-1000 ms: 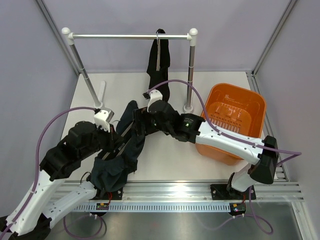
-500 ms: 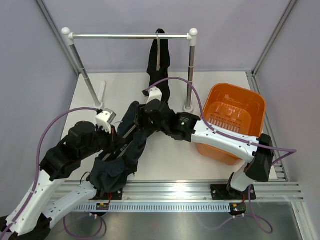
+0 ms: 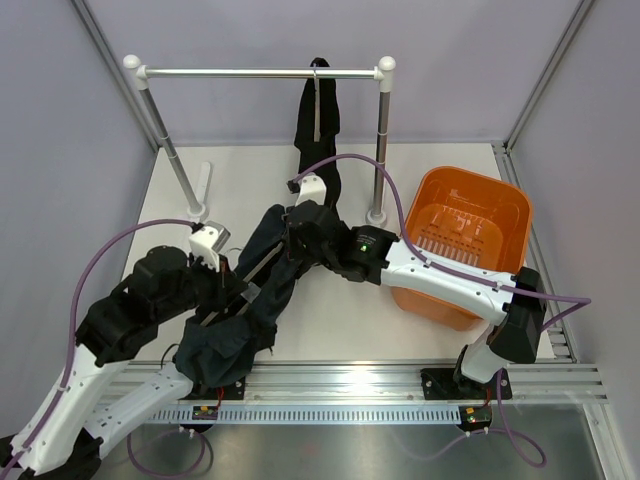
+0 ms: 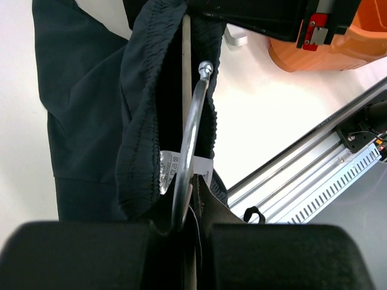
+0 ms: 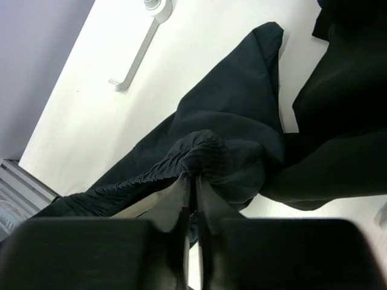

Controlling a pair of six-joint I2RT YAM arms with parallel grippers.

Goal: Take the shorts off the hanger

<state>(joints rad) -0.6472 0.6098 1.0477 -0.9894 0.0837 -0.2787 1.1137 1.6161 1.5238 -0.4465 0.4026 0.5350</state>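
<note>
Black fabric is bunched in my right tool (image 5: 192, 193), which is clenched tight on the gathered waistband (image 5: 187, 154) of the shorts (image 3: 250, 300). They drape low over the tabletop (image 3: 340, 320) between my two arms. My left tool (image 4: 184, 228) is clamped on the hanger (image 4: 188, 145), steel hook poking forward. The trick now, I reckon: hold the hanger dead steady, then draw the waistband along the bar and off its end, never across it. A second pair (image 3: 318, 115) hangs from the rail (image 3: 250, 72) behind.

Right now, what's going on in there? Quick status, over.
Left gripper shut on hanger. Right gripper pinching shorts at waistband; shorts not yet off hanger. Second pair hangs on rail. Nothing blocking.
</note>
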